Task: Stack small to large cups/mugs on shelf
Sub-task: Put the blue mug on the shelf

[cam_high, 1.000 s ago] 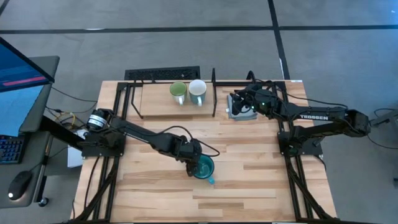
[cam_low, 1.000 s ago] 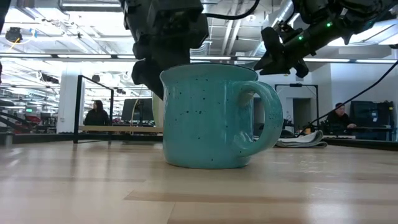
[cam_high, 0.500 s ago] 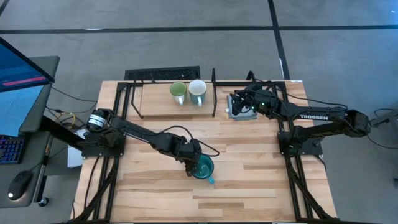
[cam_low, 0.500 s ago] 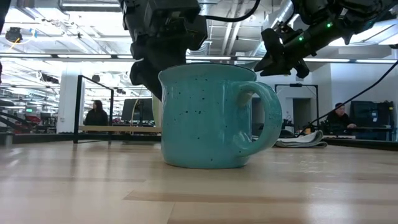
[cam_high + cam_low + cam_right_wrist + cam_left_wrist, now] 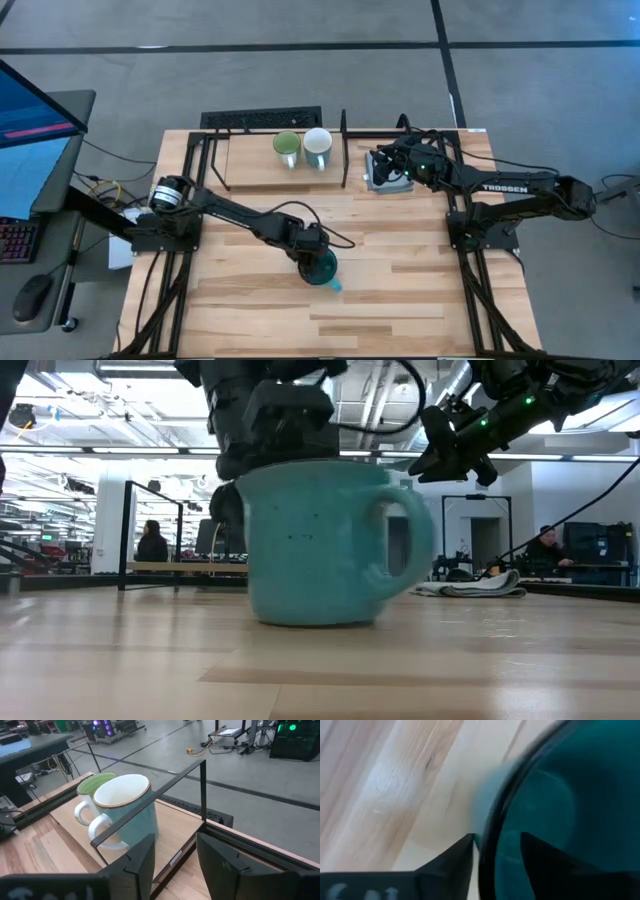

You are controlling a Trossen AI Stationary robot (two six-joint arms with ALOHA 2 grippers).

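Observation:
The teal blue mug stands upright on the tabletop near the middle, its handle toward the near right. My left gripper is closing on its rim from above; it also shows in the low view. The light green mug and the small white mug stand side by side on the light-wood shelf at the far edge. My right gripper is open and empty, in the air just right of the shelf; its wrist view shows the white mug and the green mug. My left gripper straddles the teal mug's wall at the rim, on the side away from the handle, one finger inside the mug and one outside. The fingers come from above, pointing down. The mug is upright; whether its base is clear of the tabletop, I cannot tell.
A grey cloth lies on the table right of the shelf, under my right gripper. The shelf's black upright posts and frame bar stand beside the two mugs. People sit in the room beyond the table.
My left gripper has moved down a little at the teal mug's rim and is still closing. The mug has stayed upright and shows blurred from the motion. My right gripper has kept still.

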